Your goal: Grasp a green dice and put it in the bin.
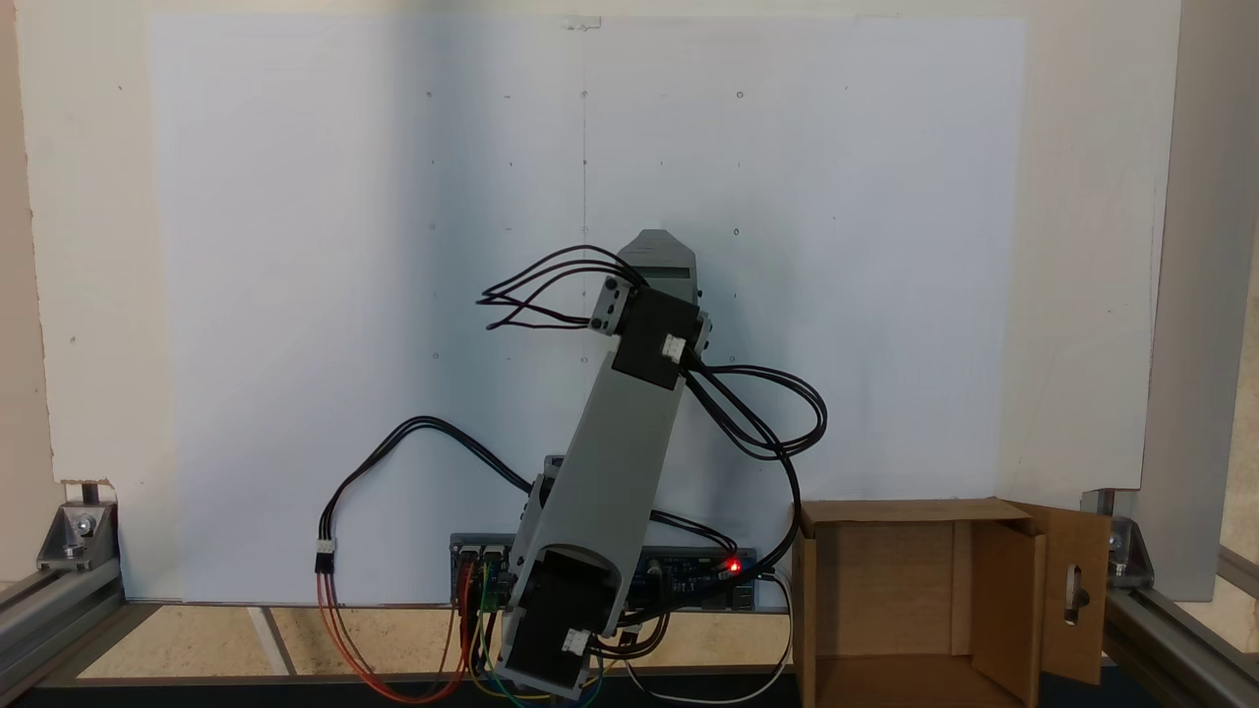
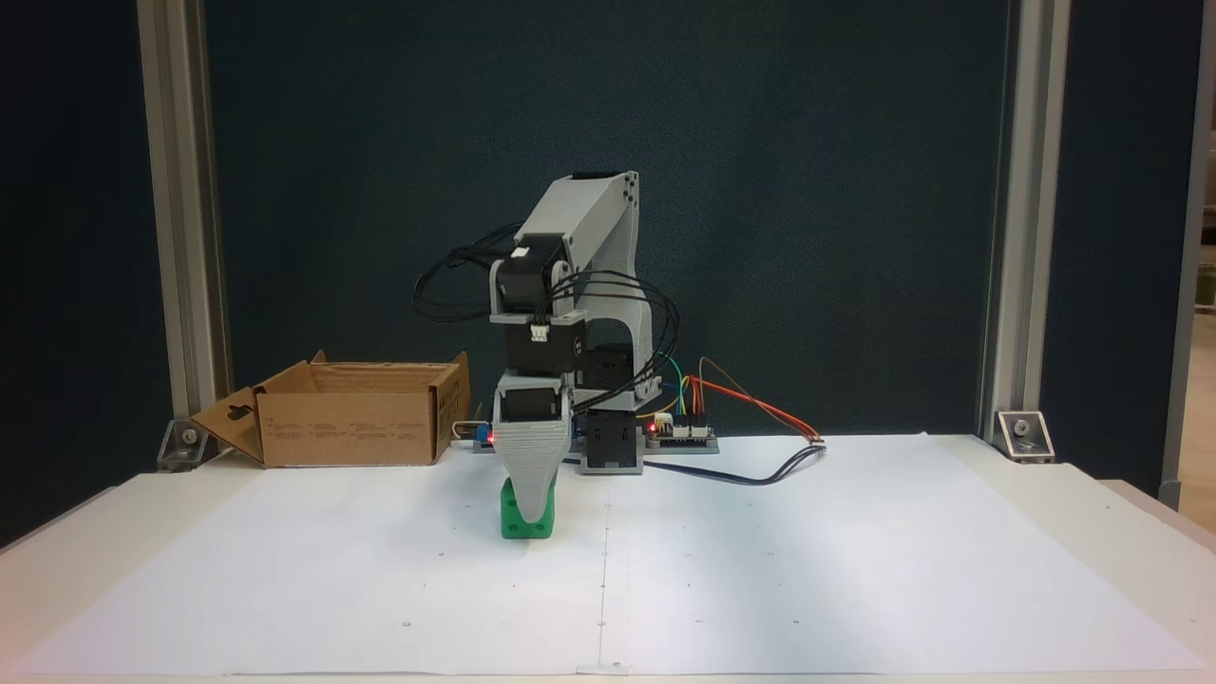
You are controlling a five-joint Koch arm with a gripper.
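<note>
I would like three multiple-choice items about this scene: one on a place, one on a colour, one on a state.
1. In the fixed view facing the arm's front, the bin stands
A) left of the arm
B) right of the arm
C) on the dice

2. The dice is
A) red
B) green
C) blue

3. The dice now
A) lies in the bin
B) hangs in the air
C) rests on the white paper under the gripper

Answers: 1 A, the box is at the left edge of the table. 2 B, a bright green cube. 3 C, its base touches the paper.
</note>
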